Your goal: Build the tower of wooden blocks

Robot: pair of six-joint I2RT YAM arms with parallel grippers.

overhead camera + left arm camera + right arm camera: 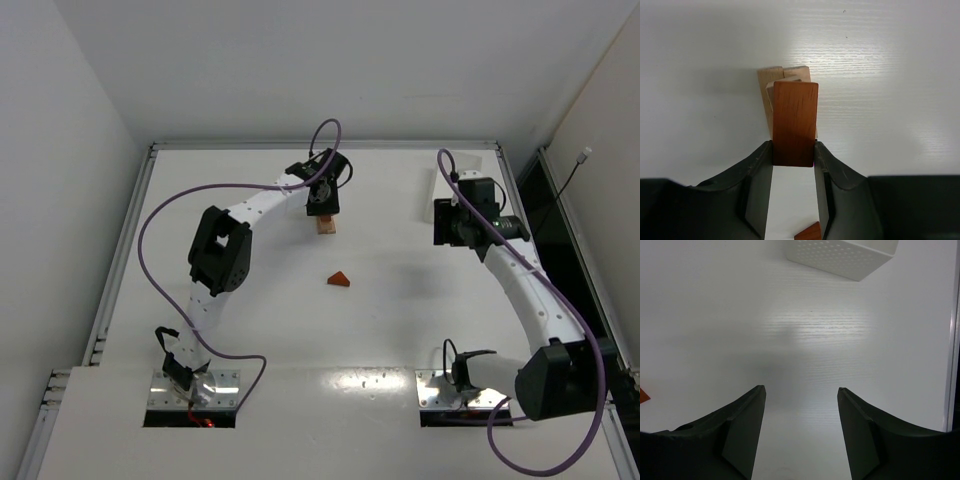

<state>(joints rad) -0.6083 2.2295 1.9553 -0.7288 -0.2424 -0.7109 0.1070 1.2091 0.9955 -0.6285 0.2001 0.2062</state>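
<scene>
The wood block tower [782, 80] stood at the far middle of the table [420, 300], only tan pieces stacked, with the left gripper [794, 152] pinching a reddish-brown block [795, 115] at its top. The triangular wedge [339, 280] lay loose nearby, unplaced. The right gripper [801, 400] hung spread and empty.

We read no text, label, brand, number or sign in any view — none on the bench [400, 210], none on the reddish-brown block [795, 122] of the wood block tower [326, 226], none on the white perforated tray [840, 257].
</scene>
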